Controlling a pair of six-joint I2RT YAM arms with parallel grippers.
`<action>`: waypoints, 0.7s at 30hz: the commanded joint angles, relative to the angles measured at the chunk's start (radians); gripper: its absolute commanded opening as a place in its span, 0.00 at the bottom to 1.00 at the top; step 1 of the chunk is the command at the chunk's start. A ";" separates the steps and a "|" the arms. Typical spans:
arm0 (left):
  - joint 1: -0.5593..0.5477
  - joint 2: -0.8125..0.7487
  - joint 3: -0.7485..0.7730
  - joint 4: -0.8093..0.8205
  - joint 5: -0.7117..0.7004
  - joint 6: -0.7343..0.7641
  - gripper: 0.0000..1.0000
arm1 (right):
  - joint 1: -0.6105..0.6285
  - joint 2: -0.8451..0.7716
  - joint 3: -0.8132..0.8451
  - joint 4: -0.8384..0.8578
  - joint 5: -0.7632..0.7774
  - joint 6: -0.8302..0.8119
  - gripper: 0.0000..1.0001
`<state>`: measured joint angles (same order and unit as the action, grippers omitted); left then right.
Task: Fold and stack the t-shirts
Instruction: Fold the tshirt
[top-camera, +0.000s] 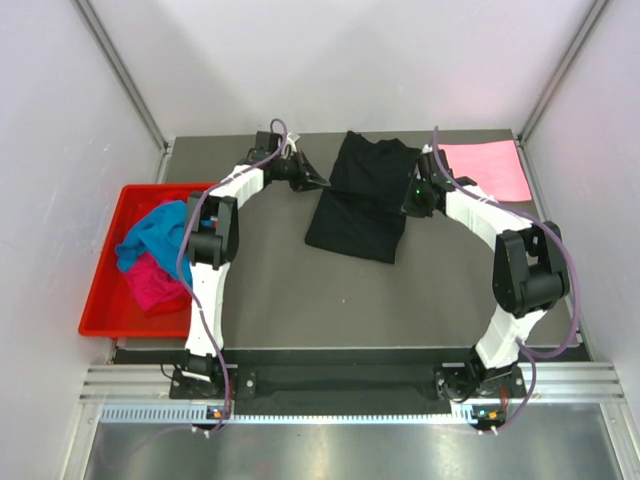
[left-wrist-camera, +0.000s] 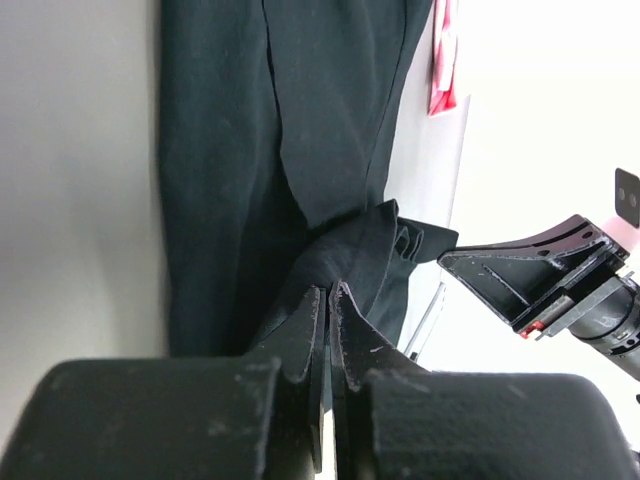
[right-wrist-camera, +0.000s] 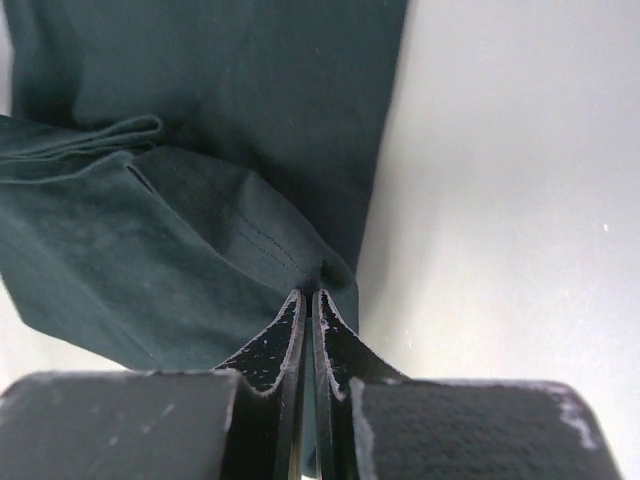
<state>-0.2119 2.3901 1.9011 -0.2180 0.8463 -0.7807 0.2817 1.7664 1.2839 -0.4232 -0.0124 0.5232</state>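
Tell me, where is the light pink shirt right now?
In the top view, the light pink shirt lies flat at the far right corner of the table, just right of the black shirt.

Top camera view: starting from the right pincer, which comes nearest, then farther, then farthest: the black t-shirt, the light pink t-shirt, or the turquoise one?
1. The black cloth t-shirt: pinched at its right edge by the right pincer itself, mid-table.
2. The light pink t-shirt: lying flat at the back right corner.
3. The turquoise blue t-shirt: crumpled in the red plastic tray, far left.
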 joint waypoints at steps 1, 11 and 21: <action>0.012 0.033 0.052 0.089 0.016 -0.020 0.00 | -0.021 0.025 0.061 0.044 -0.031 -0.023 0.00; 0.035 0.107 0.095 0.173 0.069 -0.057 0.23 | -0.045 0.151 0.118 0.061 -0.075 -0.005 0.20; 0.121 -0.116 0.032 -0.225 -0.127 0.278 0.40 | -0.067 -0.053 0.031 -0.031 -0.147 -0.023 0.58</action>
<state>-0.1066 2.4546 1.9453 -0.2813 0.8196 -0.6762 0.2192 1.8454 1.3407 -0.4244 -0.0860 0.5220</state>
